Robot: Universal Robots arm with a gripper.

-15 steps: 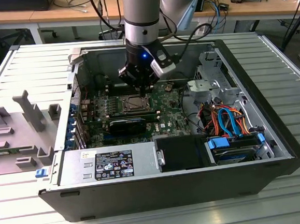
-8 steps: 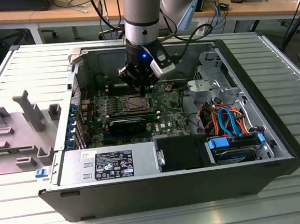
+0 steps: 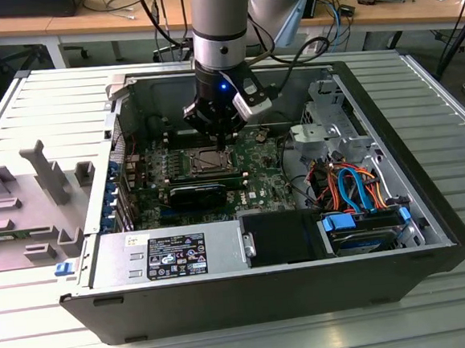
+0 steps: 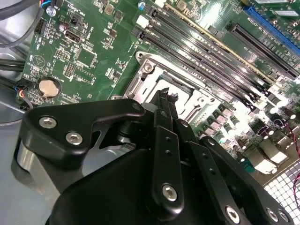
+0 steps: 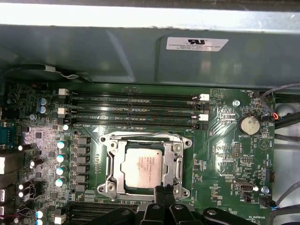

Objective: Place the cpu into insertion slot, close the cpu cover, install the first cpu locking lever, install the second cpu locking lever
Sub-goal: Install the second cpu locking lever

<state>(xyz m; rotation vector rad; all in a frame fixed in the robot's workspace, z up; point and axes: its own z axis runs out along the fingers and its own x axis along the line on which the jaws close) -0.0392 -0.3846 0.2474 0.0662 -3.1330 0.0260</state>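
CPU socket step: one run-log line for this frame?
silvery-grey square cpu: seated in metal-rimmed insertion slot | silvery frame cpu cover: down around chip | black gripper: fingertips together at socket edge, holding nothing

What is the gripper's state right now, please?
Gripper: shut, fingertips together at the edge of the socket cover, holding nothing visible; the chip sits in the socket.

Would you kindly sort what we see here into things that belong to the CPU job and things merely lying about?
Job:
- cpu, lying in the insertion slot
- cpu cover, seemingly closed
- tool, tips at the socket edge

Bystanders:
- memory slots
- coin battery
- drive cables
- grey plastic parts outside the case
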